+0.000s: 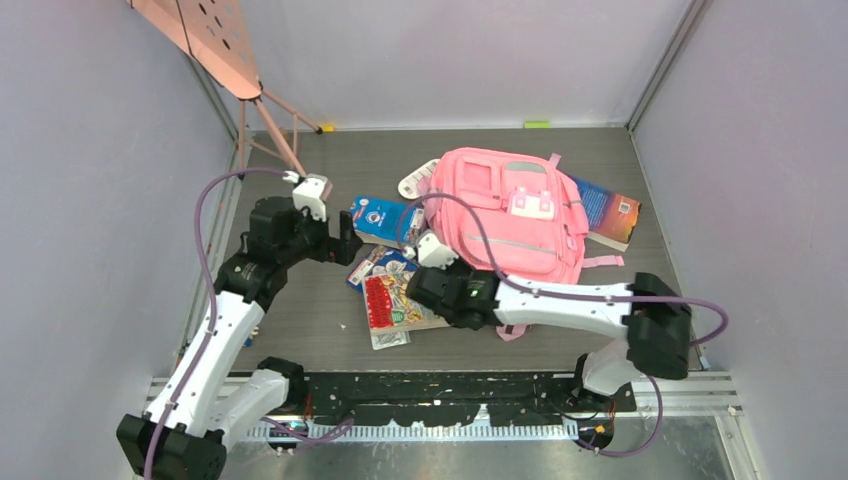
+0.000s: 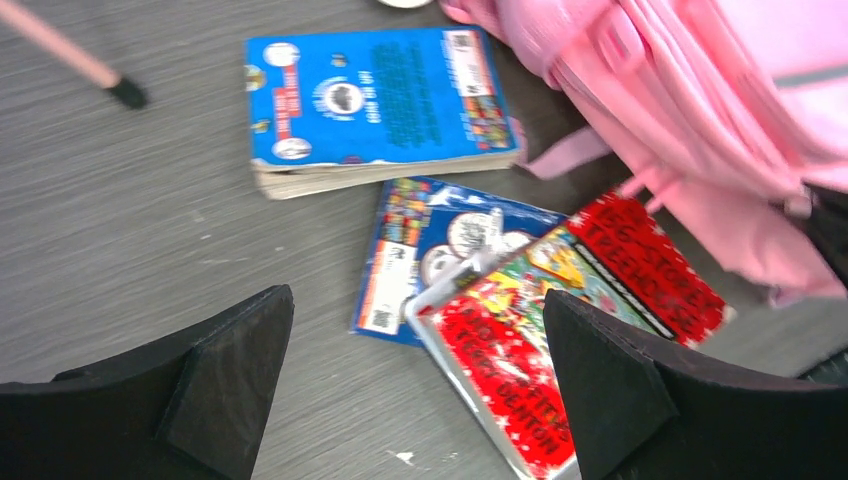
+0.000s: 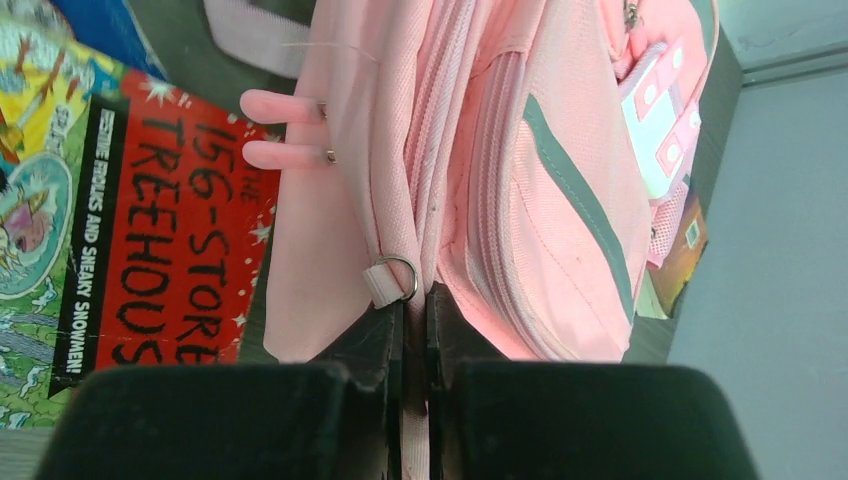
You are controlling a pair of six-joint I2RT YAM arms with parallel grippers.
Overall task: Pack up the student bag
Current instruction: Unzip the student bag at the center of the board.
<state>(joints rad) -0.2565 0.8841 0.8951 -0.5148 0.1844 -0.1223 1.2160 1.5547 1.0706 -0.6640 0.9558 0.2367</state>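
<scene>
The student bag (image 1: 515, 215) is a pink backpack lying flat at the back right of the table; it also fills the right wrist view (image 3: 530, 200). My right gripper (image 1: 428, 278) is at its near left edge. In the right wrist view this gripper (image 3: 415, 310) is shut on a fold of the bag's pink fabric, just below a small metal ring (image 3: 400, 275). My left gripper (image 1: 345, 245) stands open over the table left of the books, its fingers (image 2: 420, 370) wide apart with nothing between them.
A blue book (image 2: 375, 100), a blue packet (image 2: 430, 250) and a red "Treehouse" book (image 2: 570, 330) lie left of the bag. Another book (image 1: 610, 215) sticks out under the bag's right side. A pink stand (image 1: 210, 40) leans at the back left. Walls enclose the table.
</scene>
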